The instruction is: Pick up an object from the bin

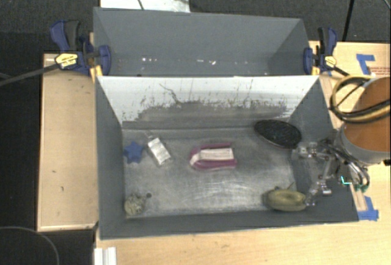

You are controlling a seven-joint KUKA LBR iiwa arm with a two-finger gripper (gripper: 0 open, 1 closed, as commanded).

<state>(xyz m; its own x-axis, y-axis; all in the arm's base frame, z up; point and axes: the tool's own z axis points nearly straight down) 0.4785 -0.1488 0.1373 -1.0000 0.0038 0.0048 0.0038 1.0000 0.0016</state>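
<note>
1. The pick is not done, as far as the view shows. The gripper (pixel 317 181) sits low by the right wall of the bin (pixel 110 154), and nothing is seen lifted off the floor.
2. Whether the jaws are open or closed cannot be told, as the metal parts at the wrist overlap. Nothing can be made out between them.
3. The nearest thing is an olive oblong lump (pixel 285 199). It lies just beside the jaws, on the side away from the arm, and whether they touch it cannot be told.
4. Its long axis runs almost straight away from the jaws, flat on the floor. One blunt end points at them and the other points off toward the far side of the bin.
5. A black oval brush (pixel 278 133) lies near the jaws too, further back in the bin.
6. A purple and white packet (pixel 212 158) is well apart from the jaws. Beyond it lie a small silver packet (pixel 159 151), a blue scrap (pixel 133 152) and a grey-green lump (pixel 135 204).
7. By my judgement, what is left is the whole grasp: settling over one thing, closing on it and lifting it.
</note>
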